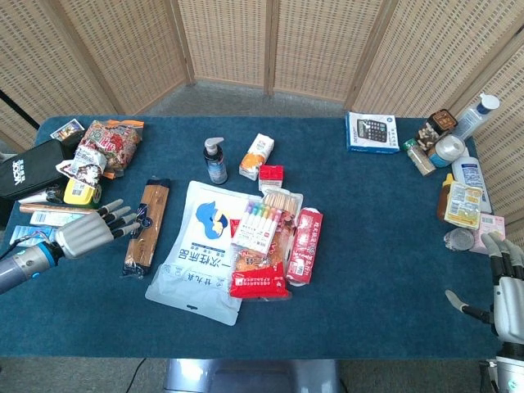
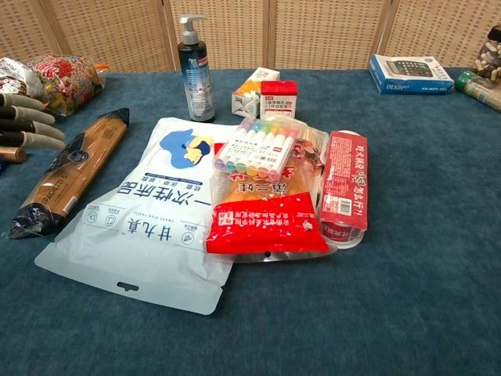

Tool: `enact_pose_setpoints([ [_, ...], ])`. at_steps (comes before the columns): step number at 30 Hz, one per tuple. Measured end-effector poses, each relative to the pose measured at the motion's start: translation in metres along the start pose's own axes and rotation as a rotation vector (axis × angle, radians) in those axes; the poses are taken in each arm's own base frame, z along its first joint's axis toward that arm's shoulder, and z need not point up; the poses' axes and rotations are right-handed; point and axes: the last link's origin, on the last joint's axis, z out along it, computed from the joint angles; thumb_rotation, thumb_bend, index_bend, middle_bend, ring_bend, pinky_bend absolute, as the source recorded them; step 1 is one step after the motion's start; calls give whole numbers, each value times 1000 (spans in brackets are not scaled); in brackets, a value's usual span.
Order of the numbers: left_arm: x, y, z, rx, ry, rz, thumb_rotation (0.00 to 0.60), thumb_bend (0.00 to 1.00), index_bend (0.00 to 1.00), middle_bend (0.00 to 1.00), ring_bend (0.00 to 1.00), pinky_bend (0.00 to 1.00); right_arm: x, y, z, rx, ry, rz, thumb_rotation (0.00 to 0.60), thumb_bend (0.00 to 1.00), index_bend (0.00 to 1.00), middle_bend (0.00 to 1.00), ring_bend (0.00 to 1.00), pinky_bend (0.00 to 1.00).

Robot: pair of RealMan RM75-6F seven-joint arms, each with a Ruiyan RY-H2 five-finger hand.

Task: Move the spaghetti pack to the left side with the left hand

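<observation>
The spaghetti pack [image 1: 144, 226] is a long narrow brown packet with dark ends, lying flat on the blue table left of a big white pouch; the chest view shows the spaghetti pack [image 2: 69, 171] at the far left. My left hand [image 1: 88, 230] hovers just left of the pack, fingers spread toward it, holding nothing. In the chest view only the left hand's fingertips [image 2: 27, 123] show at the left edge. My right hand [image 1: 506, 282] is at the table's lower right corner, fingers apart and empty.
A white pouch [image 1: 201, 248], marker set [image 1: 260, 225] and red snack packs [image 1: 304, 246] lie to the pack's right. A pump bottle [image 1: 215, 161] stands behind. Behind and to the left of my hand are a yellow can [image 1: 80, 191], a snack bag [image 1: 106, 146], a black case [image 1: 24, 168] and small boxes.
</observation>
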Motion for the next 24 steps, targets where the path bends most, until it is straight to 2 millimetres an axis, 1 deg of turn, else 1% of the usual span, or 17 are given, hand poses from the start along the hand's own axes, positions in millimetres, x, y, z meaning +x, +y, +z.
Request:
enact_pose_setpoints([
  [5, -1, 12, 24, -43, 24, 21, 600, 34, 0, 0, 0, 31, 1, 4, 0, -13, 1, 1, 600, 0, 0, 0, 0, 0],
  [8, 2, 14, 36, -47, 44, 17, 600, 34, 0, 0, 0, 35, 3, 7, 0, -20, 4, 5, 600, 0, 0, 0, 0, 0],
  [15, 5, 17, 50, -64, 37, 34, 600, 34, 0, 0, 0, 36, 6, 11, -1, -26, 7, 16, 600, 0, 0, 0, 0, 0],
  [24, 8, 24, 65, -87, 13, 63, 600, 36, 0, 0, 0, 52, 11, 12, -2, -23, 20, 34, 600, 0, 0, 0, 0, 0],
])
